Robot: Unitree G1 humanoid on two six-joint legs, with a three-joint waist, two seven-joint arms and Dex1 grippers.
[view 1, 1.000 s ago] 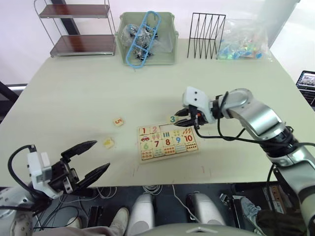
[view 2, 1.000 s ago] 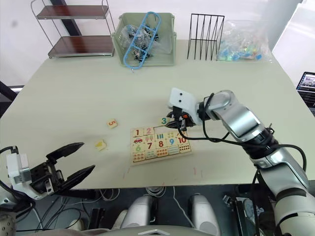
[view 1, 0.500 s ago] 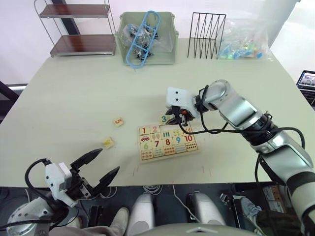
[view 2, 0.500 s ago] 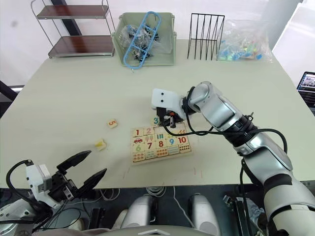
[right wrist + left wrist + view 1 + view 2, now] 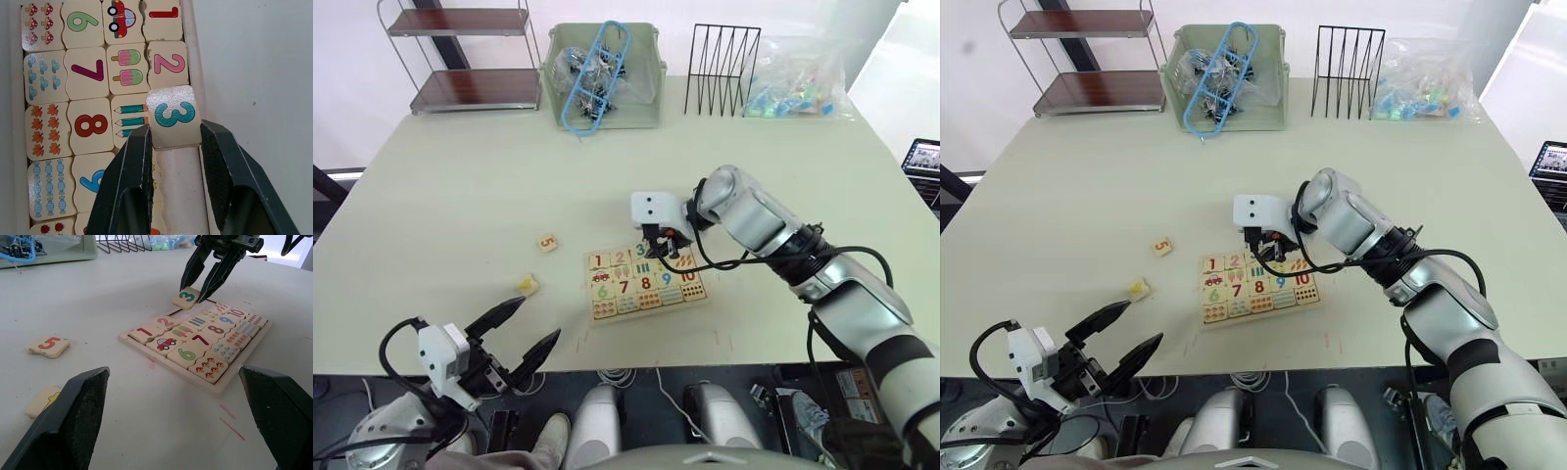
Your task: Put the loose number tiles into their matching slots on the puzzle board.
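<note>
The puzzle board (image 5: 648,310) lies near the table's front, with tiles 6 to 10 and picture tiles in it. Tiles 1 (image 5: 164,13) and 2 (image 5: 169,64) sit in the top-row slots. My right gripper (image 5: 175,128) is shut on the 3 tile (image 5: 173,116), which hangs tilted over the board's rim (image 5: 215,390) just past the 2. Loose on the table left of the board lie the 5 tile (image 5: 546,242) and a tile with a yellow mark (image 5: 528,285). My left gripper (image 5: 537,319) hangs open just above the table near its front edge, apart from everything.
Along the far edge stand a metal shelf (image 5: 460,59), a green bin (image 5: 646,98) with a blue hanger, a black wire rack (image 5: 722,69) and a bag of coloured pieces (image 5: 793,88). A laptop (image 5: 922,157) sits off the table's right side.
My right gripper has swung round and carried the 3 tile left and down to the board's top row. My left gripper has drifted right and lower, still open.
</note>
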